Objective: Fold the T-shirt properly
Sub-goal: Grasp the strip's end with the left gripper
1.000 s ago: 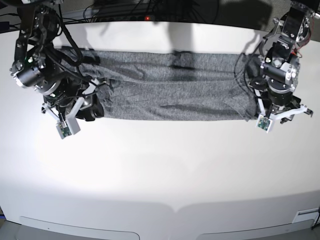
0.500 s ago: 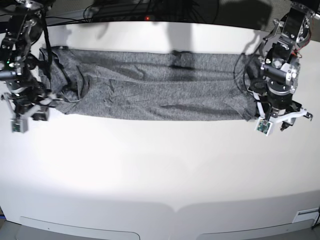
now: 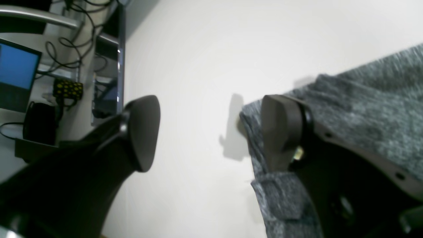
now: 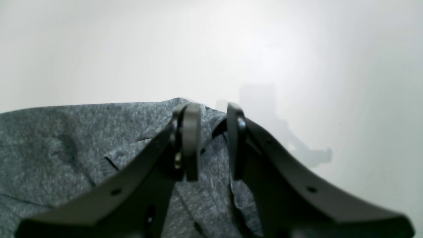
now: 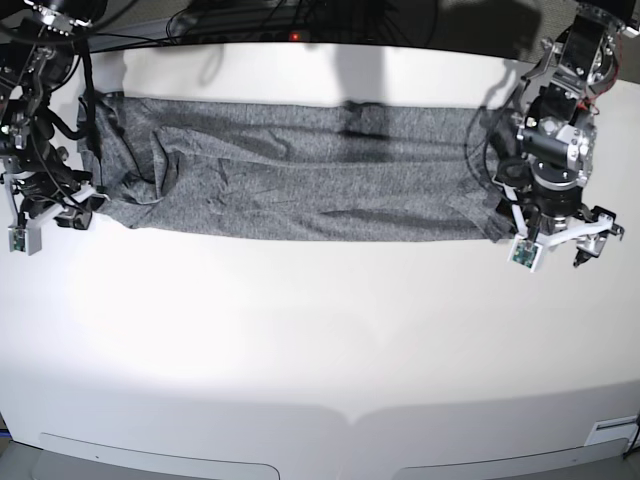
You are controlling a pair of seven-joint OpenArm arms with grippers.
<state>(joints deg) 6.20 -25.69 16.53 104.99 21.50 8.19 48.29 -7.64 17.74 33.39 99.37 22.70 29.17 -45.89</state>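
Table: we are looking down on a white top with cables and a blue screen past its edge.
Shirt: we are seeing it lying as a long grey band across the far half, wrinkled at both ends.
Left gripper: we are watching it standing wide apart over the shirt's corner, holding nothing.
Right gripper: we are seeing its narrow jaws hanging part-open above the shirt's other end.

The long mottled heather-grey knit T-shirt lies on the plain white table; black fingers.
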